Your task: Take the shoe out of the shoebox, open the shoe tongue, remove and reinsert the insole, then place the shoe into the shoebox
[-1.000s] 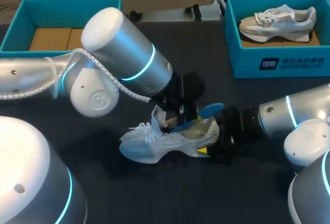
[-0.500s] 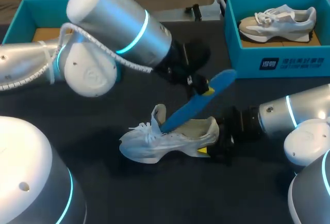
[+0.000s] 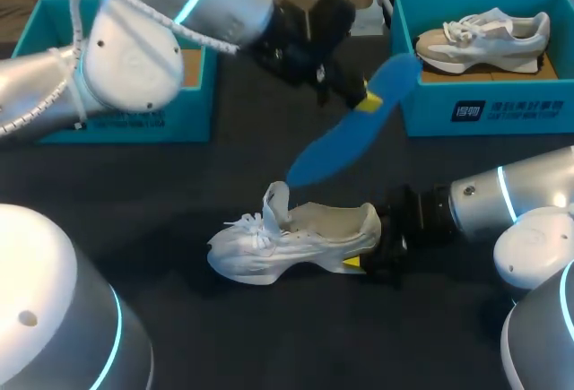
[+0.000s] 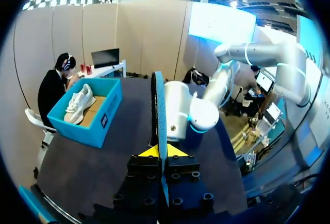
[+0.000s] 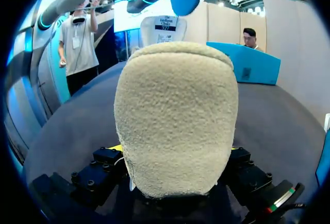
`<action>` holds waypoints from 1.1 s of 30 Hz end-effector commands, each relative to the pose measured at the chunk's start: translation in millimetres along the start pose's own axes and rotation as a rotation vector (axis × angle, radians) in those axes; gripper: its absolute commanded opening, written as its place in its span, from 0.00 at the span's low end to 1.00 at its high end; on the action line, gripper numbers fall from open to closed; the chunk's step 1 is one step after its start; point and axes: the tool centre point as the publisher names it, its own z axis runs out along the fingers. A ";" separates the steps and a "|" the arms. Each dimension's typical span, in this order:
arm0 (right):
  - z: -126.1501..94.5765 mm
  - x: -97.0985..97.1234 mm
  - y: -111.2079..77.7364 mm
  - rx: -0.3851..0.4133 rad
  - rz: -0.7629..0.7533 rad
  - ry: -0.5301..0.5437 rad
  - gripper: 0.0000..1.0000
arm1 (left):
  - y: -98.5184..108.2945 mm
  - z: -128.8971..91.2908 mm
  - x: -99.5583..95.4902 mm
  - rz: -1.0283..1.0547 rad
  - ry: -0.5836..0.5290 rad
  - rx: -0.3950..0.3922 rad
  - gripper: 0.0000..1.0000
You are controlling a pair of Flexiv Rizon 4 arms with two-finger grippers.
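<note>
A white shoe (image 3: 287, 242) lies on the dark table, toe to the left, with its tongue standing up. My right gripper (image 3: 359, 260) is shut on its heel. In the right wrist view the fuzzy heel (image 5: 175, 116) fills the space between the fingers of that gripper (image 5: 175, 154). My left gripper (image 3: 366, 100) hangs above and behind the shoe, shut on the side edge of a blue insole (image 3: 345, 134). The insole slopes down toward the shoe opening and hangs clear of it. It appears edge-on (image 4: 159, 105) between the yellow tips of the left gripper (image 4: 160, 152).
A teal shoebox (image 3: 475, 112) at the back right holds another pale shoe (image 3: 484, 36). A second teal shoebox (image 3: 126, 121) stands at the back left, partly behind my left arm. My right arm (image 3: 511, 202) lies low along the table's right side.
My left gripper has risen and moved back to the right, drawing the blue insole fully out of the shoe. The right gripper and the shoe have stayed put.
</note>
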 end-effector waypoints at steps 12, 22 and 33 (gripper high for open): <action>6.7 0.4 -1.7 0.008 0.002 -0.002 0.00 | -41.5 -37.3 -3.3 -0.054 0.056 0.213 0.00; 6.7 0.4 -1.7 0.008 0.002 -0.002 0.00 | -41.5 -37.3 -3.3 -0.054 0.056 0.213 0.00; 6.7 0.4 -1.7 0.008 0.002 -0.002 0.00 | -41.5 -37.3 -3.3 -0.054 0.056 0.213 0.00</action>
